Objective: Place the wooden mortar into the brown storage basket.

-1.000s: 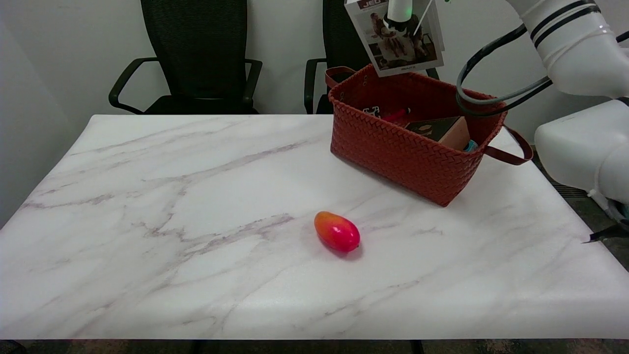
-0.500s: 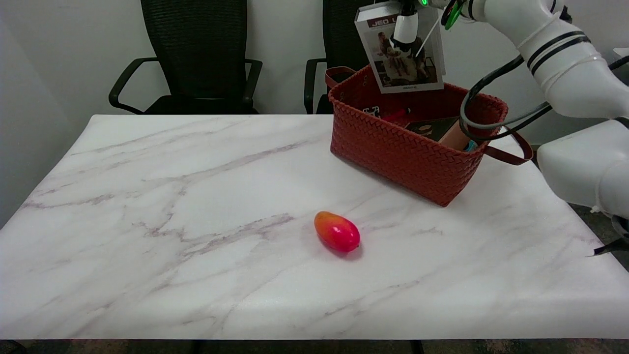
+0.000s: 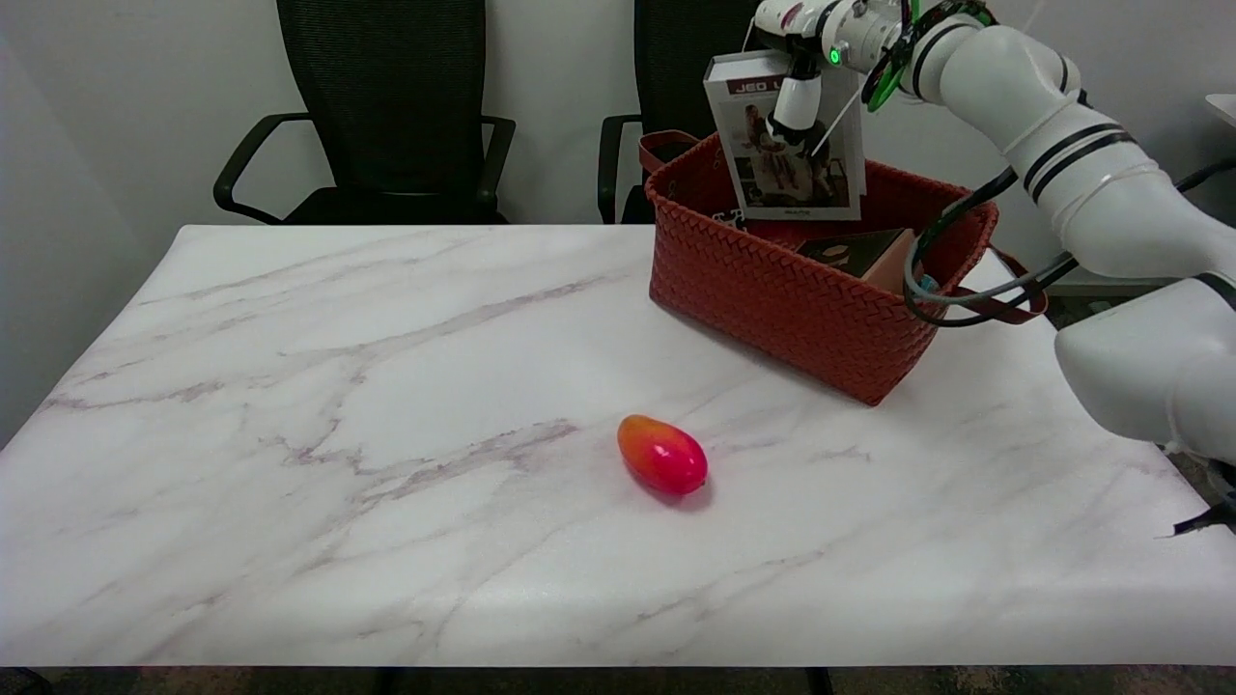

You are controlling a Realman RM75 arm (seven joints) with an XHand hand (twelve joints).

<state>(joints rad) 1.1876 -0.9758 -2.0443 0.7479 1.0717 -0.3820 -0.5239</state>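
Note:
My right hand (image 3: 809, 50) holds a white box (image 3: 784, 145) printed with a picture and white lettering on a dark red band, upright, a finger pressed on its front. The box hangs over the far side of the brown woven storage basket (image 3: 782, 290), and its lower edge dips below the basket's rim. No bare wooden mortar shows anywhere in the head view. Inside the basket lies a tan and black carton (image 3: 874, 254) tilted against the right wall.
A red and orange mango (image 3: 662, 454) lies on the marble table (image 3: 338, 434) in front of the basket. Two black office chairs (image 3: 386, 106) stand behind the table. The basket's handles stick out at its back left and right.
My right arm has come down with the box, from above the basket until its lower edge sits inside the rim. The mango and basket have not moved.

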